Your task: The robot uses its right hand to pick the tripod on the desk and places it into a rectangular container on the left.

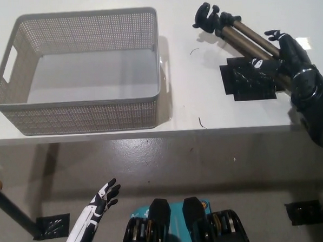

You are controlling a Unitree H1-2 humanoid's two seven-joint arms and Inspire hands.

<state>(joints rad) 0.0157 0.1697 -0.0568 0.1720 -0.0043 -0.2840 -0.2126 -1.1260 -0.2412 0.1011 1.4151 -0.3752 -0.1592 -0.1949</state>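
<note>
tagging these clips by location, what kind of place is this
Probably an indoor lab or workshop test bench: a plain white table on a bare concrete floor, set with only a grey mesh basket, a tripod and black tape patches.

Looks like a lab or test room, not a home. Plain white flat surface (90, 5) fills the upper half of the frame, bare polished grey concrete floor (169, 164) below it. Black square tape patches (249, 81) stuck on the surface at right, like placement markers. Black tape patches on the floor at lower left and lower right. One light reflection at upper right. Sparse staged setup, no furniture or decor visible.
</note>
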